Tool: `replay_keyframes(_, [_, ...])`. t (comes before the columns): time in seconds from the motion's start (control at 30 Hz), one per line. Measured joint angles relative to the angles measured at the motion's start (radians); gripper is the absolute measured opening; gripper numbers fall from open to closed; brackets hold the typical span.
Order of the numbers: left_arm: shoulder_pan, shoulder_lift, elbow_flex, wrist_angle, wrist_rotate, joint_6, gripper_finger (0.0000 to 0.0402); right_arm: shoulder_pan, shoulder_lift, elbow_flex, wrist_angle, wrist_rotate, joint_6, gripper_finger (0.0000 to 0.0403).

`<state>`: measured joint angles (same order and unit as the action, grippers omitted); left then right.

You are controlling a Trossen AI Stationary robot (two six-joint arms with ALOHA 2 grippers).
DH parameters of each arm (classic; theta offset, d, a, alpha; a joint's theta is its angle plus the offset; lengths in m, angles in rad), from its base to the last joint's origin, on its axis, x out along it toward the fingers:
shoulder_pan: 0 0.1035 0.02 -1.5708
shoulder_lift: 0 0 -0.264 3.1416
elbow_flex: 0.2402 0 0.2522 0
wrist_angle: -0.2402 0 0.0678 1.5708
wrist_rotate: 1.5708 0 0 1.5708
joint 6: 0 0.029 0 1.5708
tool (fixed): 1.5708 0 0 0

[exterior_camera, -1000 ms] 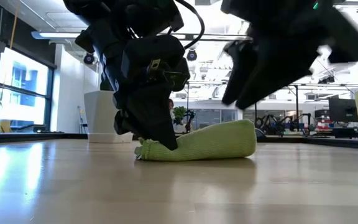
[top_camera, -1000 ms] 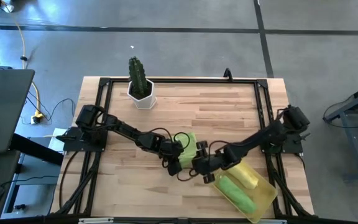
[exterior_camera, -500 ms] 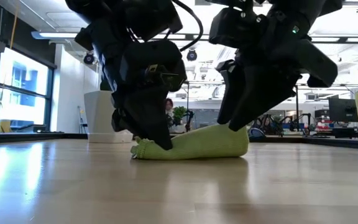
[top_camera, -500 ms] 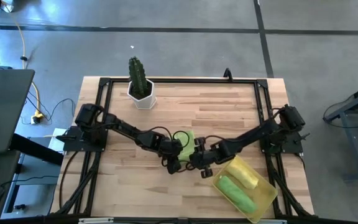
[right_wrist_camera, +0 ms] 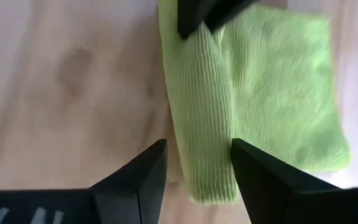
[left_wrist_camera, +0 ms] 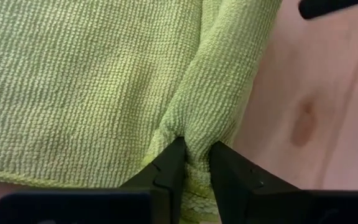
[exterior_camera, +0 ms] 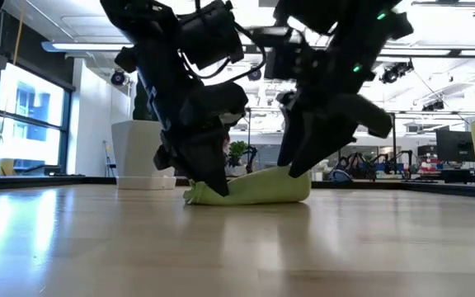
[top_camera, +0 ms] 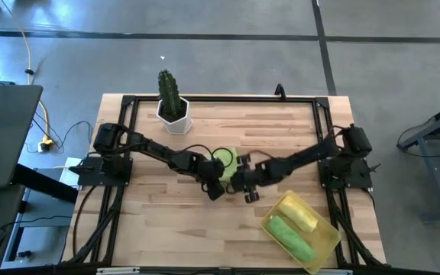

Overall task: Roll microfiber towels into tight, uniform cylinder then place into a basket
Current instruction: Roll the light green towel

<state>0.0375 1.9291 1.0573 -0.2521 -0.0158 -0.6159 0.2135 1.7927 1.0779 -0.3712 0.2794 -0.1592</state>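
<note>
1. Lime-green towel (exterior_camera: 258, 188) lies partly rolled on the counter (exterior_camera: 237, 247) in the low view, both grippers pressing onto it from above.
2. The left wrist view shows the left gripper (left_wrist_camera: 194, 163) pinching a fold at the roll's end between narrow fingers.
3. In the right wrist view, the right gripper (right_wrist_camera: 197, 163) stands wide, straddling the roll without clamping it.
4. From above, the basket (top_camera: 328, 243) sits near the counter's front right corner, holding a yellow roll (top_camera: 298, 213) and a green roll (top_camera: 290, 237).
5. Farthest back stands a cactus pot (top_camera: 173, 114).

Left end effector (left_wrist_camera: 194, 163) pinching lime green towel (left_wrist_camera: 86, 81) roll, wooden table (left_wrist_camera: 328, 124)
</note>
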Motion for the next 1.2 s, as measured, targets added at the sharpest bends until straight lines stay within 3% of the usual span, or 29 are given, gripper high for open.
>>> replay_keyframes(0.2, [0.036, -0.001, 0.001, -0.017, 0.014, 0.027, 0.0056, -0.121, -0.007, 0.0, -0.057, -0.156, -0.111, 0.0172])
replay_keyframes(0.33, [0.074, -0.002, 0.001, -0.021, 0.009, 0.048, 0.0053, -0.149, -0.037, 0.0, -0.067, -0.184, -0.199, 0.0172])
replay_keyframes(0.6, [0.127, -0.002, 0.001, -0.016, -0.007, 0.076, 0.0053, -0.159, -0.084, -0.006, -0.052, -0.182, -0.155, 0.0172])
replay_keyframes(0.7, [0.13, -0.002, 0.0, -0.009, 0.008, 0.102, 0.0053, -0.144, -0.084, -0.062, 0.027, -0.176, -0.156, 0.0172])
replay_keyframes(0.9, [0.137, -0.002, -0.001, -0.007, 0.027, 0.122, 0.0053, -0.134, -0.083, -0.119, 0.126, -0.005, -0.16, 0.0172])
replay_keyframes(1.2, [0.138, -0.001, -0.002, 0.005, 0.031, 0.123, 0.0053, -0.147, -0.083, -0.119, 0.152, -0.011, -0.216, 0.0172])
